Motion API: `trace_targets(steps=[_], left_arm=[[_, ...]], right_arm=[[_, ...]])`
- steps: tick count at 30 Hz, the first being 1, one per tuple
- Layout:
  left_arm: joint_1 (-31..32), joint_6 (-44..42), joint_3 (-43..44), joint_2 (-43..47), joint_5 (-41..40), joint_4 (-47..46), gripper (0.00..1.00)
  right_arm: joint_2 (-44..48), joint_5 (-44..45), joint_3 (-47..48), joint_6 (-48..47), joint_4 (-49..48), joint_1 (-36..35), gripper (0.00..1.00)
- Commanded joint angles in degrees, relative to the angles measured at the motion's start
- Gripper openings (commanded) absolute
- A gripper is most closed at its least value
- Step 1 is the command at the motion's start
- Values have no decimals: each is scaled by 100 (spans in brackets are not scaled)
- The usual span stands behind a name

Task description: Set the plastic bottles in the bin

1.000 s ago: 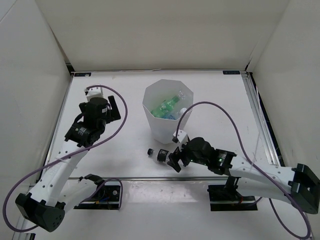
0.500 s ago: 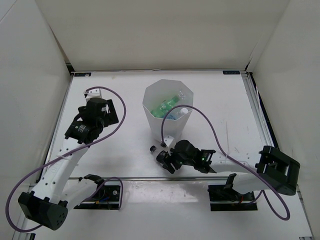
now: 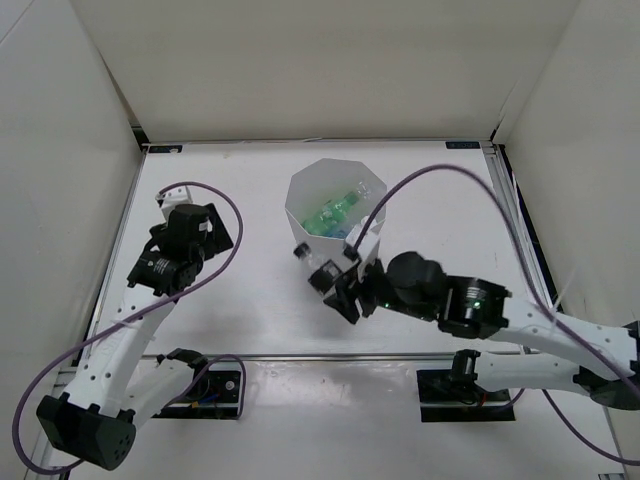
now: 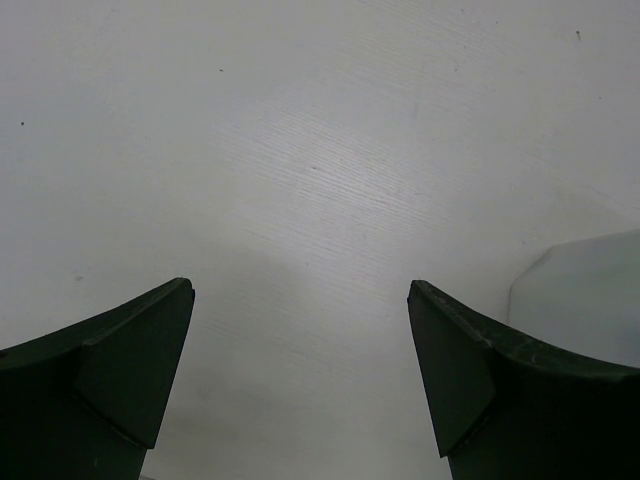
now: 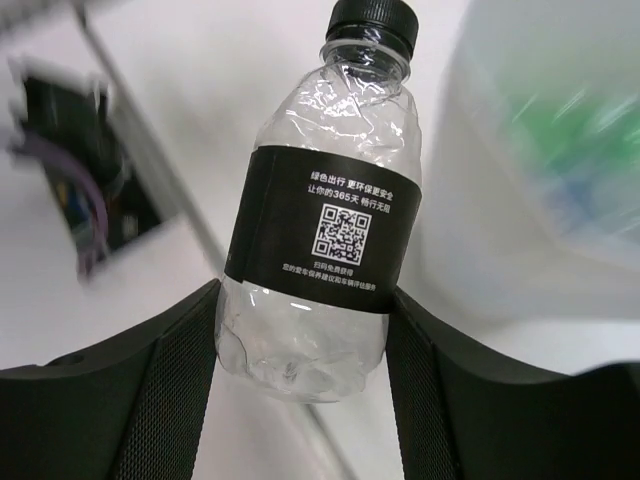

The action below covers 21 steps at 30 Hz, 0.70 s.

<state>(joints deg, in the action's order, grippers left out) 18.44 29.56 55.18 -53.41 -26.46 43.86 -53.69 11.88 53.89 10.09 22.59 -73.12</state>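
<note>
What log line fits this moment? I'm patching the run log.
right gripper: shut on black-label bottle, beside bin | left gripper: open, empty | bin: green bottle inside | step: bottle not yet binned

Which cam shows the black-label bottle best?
Right wrist: the black-label bottle fills the frame, cap and label sharp. Top external shows it small, partly hidden, near the bin. Left wrist shows none of it.
</note>
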Motion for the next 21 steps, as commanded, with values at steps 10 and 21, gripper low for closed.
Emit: trace_targets(steps=[10, 21], left_arm=[[-59, 174, -323, 112, -132, -167, 100], [-165, -302, 11, 102, -377, -167, 100]], right_arm=[[-1890, 1108, 3109, -1959, 413, 1509, 56], [-2163, 1985, 4331, -571, 1651, 2283, 100]])
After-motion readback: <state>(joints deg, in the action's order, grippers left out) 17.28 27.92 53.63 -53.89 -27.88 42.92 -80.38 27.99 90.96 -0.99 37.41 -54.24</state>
